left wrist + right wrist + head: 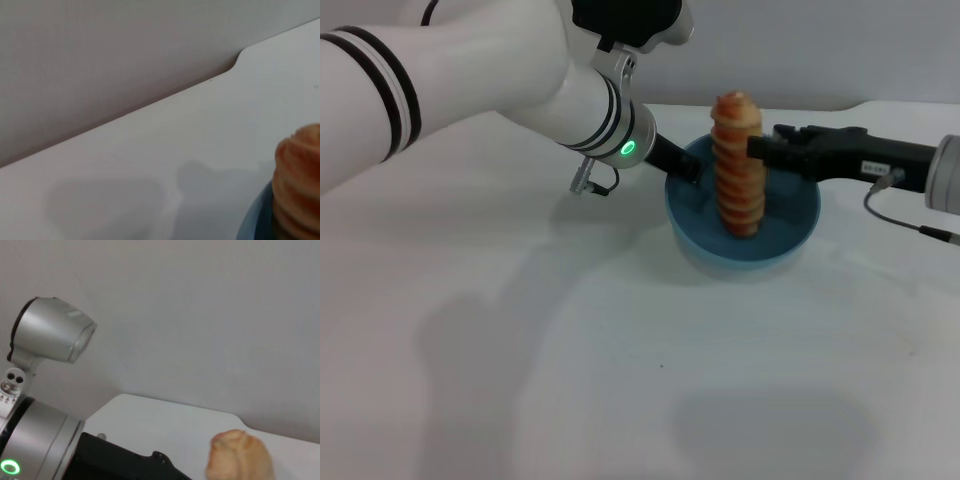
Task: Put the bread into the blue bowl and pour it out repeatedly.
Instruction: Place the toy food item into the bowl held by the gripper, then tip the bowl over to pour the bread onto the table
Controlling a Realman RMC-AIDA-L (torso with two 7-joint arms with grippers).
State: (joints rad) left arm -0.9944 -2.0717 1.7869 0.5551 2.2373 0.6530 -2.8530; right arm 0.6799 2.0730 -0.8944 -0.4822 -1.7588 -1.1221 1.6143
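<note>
The bread (pixel 738 165), an orange loaf with pale stripes, stands upright with its lower end inside the blue bowl (pixel 798 222) at the table's middle right. My right gripper (pixel 758 148) reaches in from the right and is shut on the loaf's upper half. My left gripper (pixel 686 168) comes from the upper left and is shut on the bowl's left rim. In the left wrist view the bread (pixel 300 175) rises over the bowl's rim (pixel 254 222). The right wrist view shows the bread's top end (pixel 240 456) and the left arm's wrist (pixel 45 445).
The white table (pixel 570 350) spreads around the bowl. Its far edge (pixel 165 97) meets a grey wall close behind the bowl. A thin cable (pixel 910 225) hangs from the right arm.
</note>
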